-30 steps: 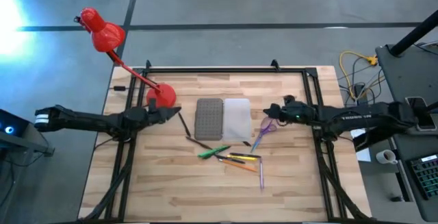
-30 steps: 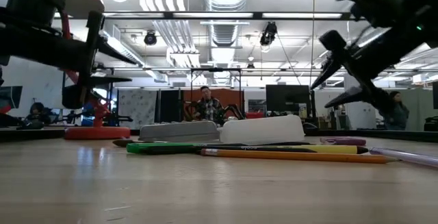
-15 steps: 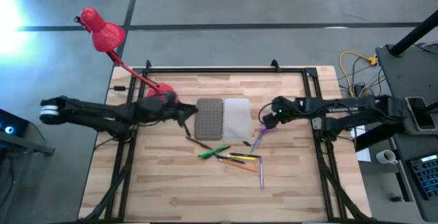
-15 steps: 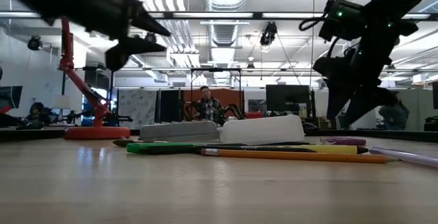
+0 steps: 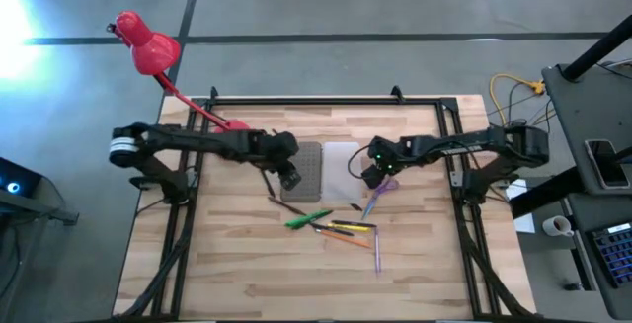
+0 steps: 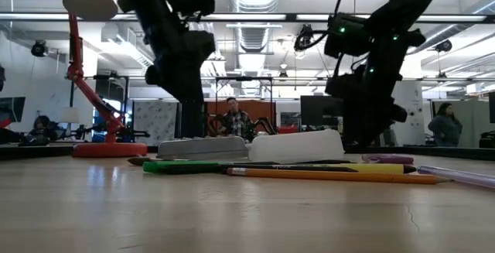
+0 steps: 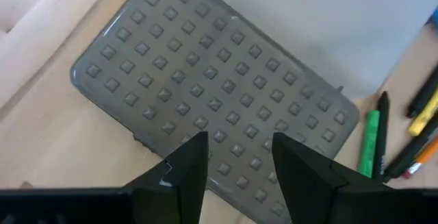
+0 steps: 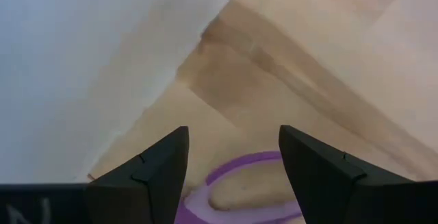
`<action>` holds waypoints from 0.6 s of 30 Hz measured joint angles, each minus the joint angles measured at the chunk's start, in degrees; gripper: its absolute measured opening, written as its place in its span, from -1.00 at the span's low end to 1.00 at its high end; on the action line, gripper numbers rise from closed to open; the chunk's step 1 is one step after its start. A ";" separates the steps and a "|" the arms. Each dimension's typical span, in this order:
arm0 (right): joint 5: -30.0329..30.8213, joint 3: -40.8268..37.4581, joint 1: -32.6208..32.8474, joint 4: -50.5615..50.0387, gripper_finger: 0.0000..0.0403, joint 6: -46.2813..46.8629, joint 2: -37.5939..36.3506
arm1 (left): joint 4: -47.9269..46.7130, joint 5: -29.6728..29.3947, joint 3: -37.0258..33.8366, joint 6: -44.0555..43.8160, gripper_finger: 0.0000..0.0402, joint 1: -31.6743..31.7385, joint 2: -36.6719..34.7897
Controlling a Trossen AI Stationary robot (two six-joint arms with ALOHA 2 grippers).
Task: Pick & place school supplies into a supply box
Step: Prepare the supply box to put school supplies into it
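Observation:
The supply box lies open, flat on the table: its grey dotted half [image 5: 302, 170] [image 7: 219, 94] and its whitish half [image 5: 342, 172] [image 8: 75, 59] side by side. My left gripper [image 5: 289, 177] [image 7: 239, 159] is open, pointing down over the grey half's left part. My right gripper [image 5: 367, 177] [image 8: 233, 159] is open, pointing down between the whitish half and the purple-handled scissors [image 5: 384, 184], whose handle loop [image 8: 239, 172] shows between its fingers. A green marker [image 5: 308, 219] [image 6: 193, 167], yellow and orange pencils [image 5: 348, 230] and a purple pen [image 5: 376, 252] lie nearer me.
A red desk lamp stands at the far left corner, base [image 6: 108, 149] on the table and head [image 5: 148, 46] hanging beyond the edge. A dark brown pen [image 5: 284, 205] lies by the grey half's near-left corner. Bare wood [image 5: 247, 274] stretches along the near side.
Both arms have swung in from the table's sides toward the middle and tipped their grippers downward. The left has gone from beside the lamp base to over the grey half; the right has moved left and down to the scissors. The supplies and the box have stayed put.

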 joint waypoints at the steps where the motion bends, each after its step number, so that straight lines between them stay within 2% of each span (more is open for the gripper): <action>1: -0.72 0.09 -0.07 0.14 0.09 0.51 0.67 | 0.00 0.01 0.78 0.20 -0.27 0.00 0.25; 9: -3.03 0.21 -4.16 4.10 0.09 3.59 -0.92 | 0.99 0.43 5.70 4.75 -0.27 -1.14 0.39; 14: -12.69 1.52 -3.06 0.12 0.09 0.22 -5.41 | 7.17 0.19 7.03 8.32 -0.27 6.72 0.39; 18: -11.38 1.64 1.89 -3.45 0.09 2.33 -7.42 | 9.79 5.59 8.87 9.92 -0.27 13.56 2.62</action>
